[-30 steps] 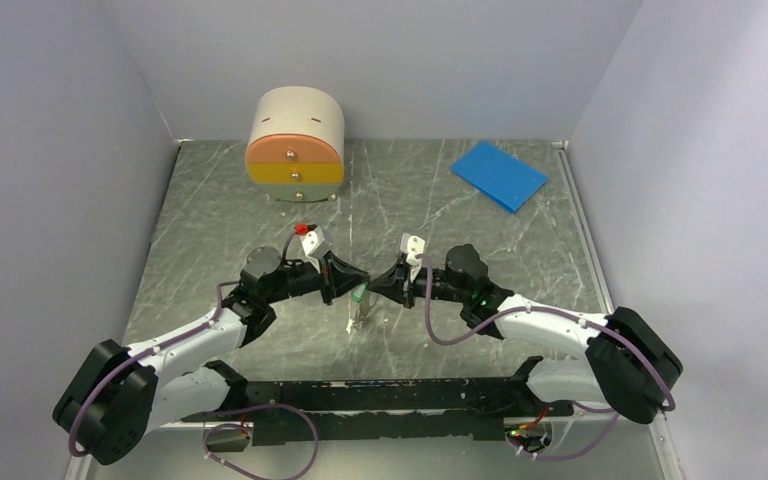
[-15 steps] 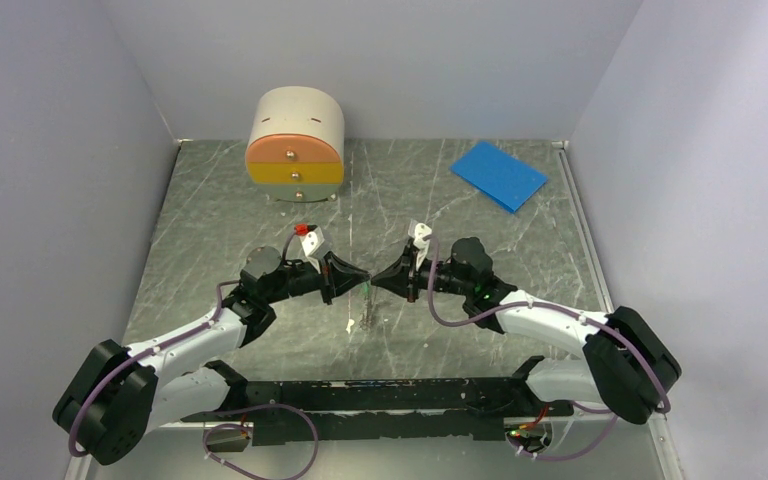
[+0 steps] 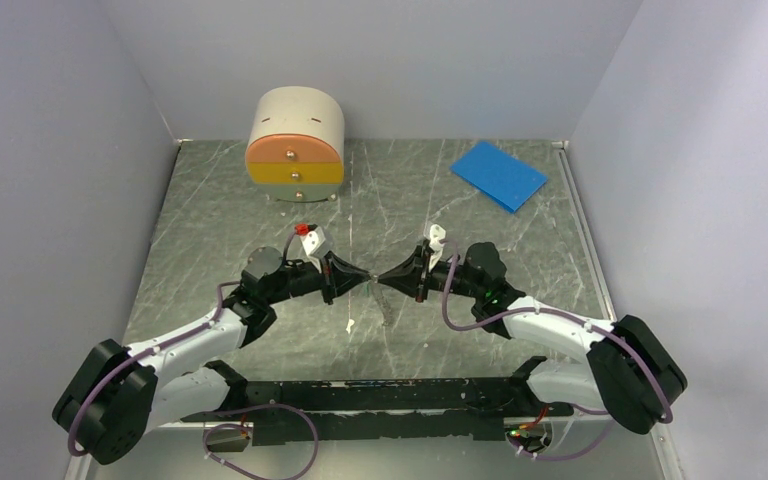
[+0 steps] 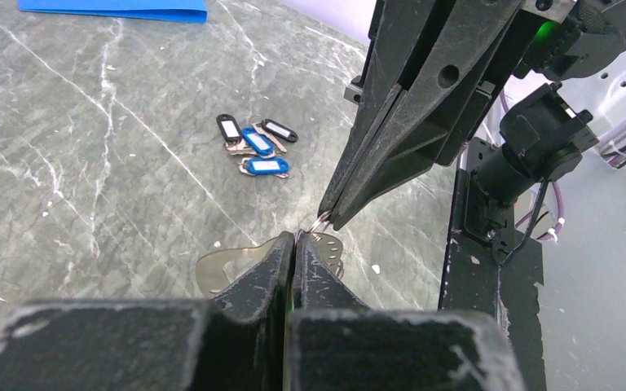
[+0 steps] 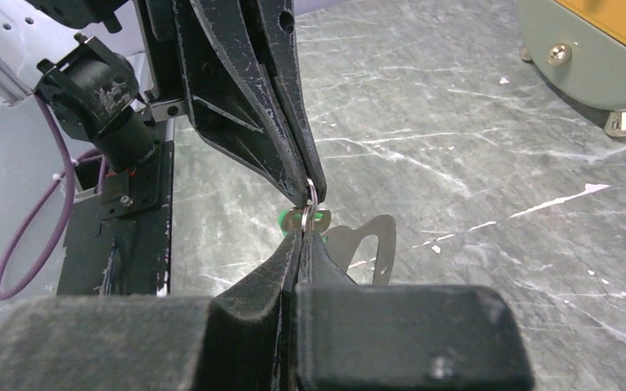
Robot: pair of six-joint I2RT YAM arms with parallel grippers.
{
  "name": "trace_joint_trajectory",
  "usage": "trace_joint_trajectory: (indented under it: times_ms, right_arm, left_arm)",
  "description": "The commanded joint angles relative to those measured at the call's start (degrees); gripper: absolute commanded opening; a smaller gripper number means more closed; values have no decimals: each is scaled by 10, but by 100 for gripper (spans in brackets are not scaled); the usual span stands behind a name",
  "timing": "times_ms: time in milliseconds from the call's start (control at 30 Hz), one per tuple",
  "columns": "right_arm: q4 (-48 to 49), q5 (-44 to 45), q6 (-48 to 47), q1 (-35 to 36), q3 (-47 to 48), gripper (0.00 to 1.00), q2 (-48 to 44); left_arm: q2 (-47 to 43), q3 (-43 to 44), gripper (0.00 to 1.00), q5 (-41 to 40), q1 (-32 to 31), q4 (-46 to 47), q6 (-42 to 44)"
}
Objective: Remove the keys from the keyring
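Since a second ago my right arm has moved its wrist a little to the right, while the left arm has hardly shifted. A little left of centre the rounded drawer box (image 3: pixel 295 130) sits at the back of the surface (image 3: pixel 520 260). My left end effector (image 3: pixel 364 279) is pinched fully shut, with the keyring (image 5: pixel 311 194) caught at its tips, above the surface. Just below the ring hang the keys (image 5: pixel 297 218), green tag peeking behind the silvery head. My right end effector (image 3: pixel 382 281) is clamped tight on the ring, tip to tip with the left. Blue and black tags (image 4: pixel 254 145) lie loose on the surface nearby, and a blue sheet (image 3: pixel 498 173) lies back right.
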Motion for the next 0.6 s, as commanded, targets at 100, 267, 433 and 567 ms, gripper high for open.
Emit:
trace_joint_trajectory:
  times_ms: [100, 267, 433, 567]
  right_arm:
    - [114, 3, 19, -7, -3, 0, -1]
    - [159, 10, 40, -7, -11, 0, 13]
    - [214, 2, 66, -7, -17, 0, 37]
    - [168, -3, 55, -7, -7, 0, 32]
  left_arm:
    - [16, 5, 2, -1, 0, -17, -16]
    - [36, 0, 2, 12, 0, 20, -29]
    - [83, -4, 3, 37, 0, 89, -60]
    - [78, -7, 3, 29, 0, 91, -56]
